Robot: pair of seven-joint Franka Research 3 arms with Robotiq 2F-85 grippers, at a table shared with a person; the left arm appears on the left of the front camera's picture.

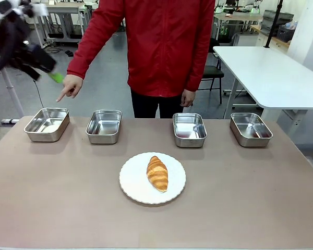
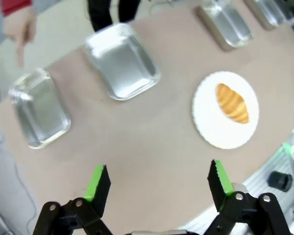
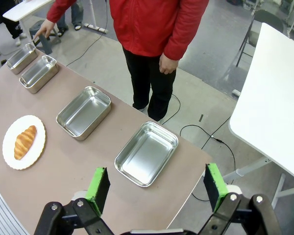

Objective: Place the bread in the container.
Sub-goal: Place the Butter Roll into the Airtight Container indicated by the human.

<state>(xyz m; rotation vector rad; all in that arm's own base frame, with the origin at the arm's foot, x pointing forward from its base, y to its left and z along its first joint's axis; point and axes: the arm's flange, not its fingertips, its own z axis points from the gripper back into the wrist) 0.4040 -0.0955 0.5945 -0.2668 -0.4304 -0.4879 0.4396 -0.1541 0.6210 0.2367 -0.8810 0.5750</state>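
Front view: bread [image 1: 157, 173] on plate [image 1: 133, 183] at worktop [image 1: 250, 203] centre, likely light, soft, flaky, best pinched gently across its middle; left pincer [image 2: 159, 183] and right pincer [image 3: 157, 186] both spread apart, empty; hand [image 1: 70, 86] points at leftmost container [image 1: 47, 124].

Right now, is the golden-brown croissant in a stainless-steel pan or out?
Out. The golden-brown croissant lies on the round white plate; the rectangular stainless-steel pan the person's hand points at holds nothing.
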